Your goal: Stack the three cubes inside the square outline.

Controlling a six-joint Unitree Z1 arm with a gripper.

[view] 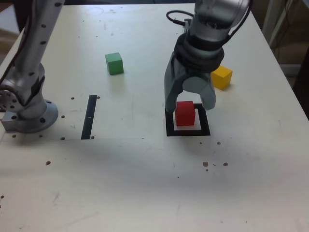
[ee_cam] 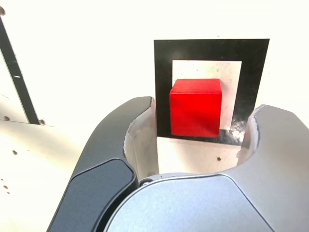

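Open gripper (ee_cam: 207, 104) — red cube (ee_cam: 195, 113) inside the black square outline (ee_cam: 212, 50).

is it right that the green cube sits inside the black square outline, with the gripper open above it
Not quite: the cube inside the black square outline is the red one, as the exterior view shows; the wrist view agrees. The gripper is indeed open above it.
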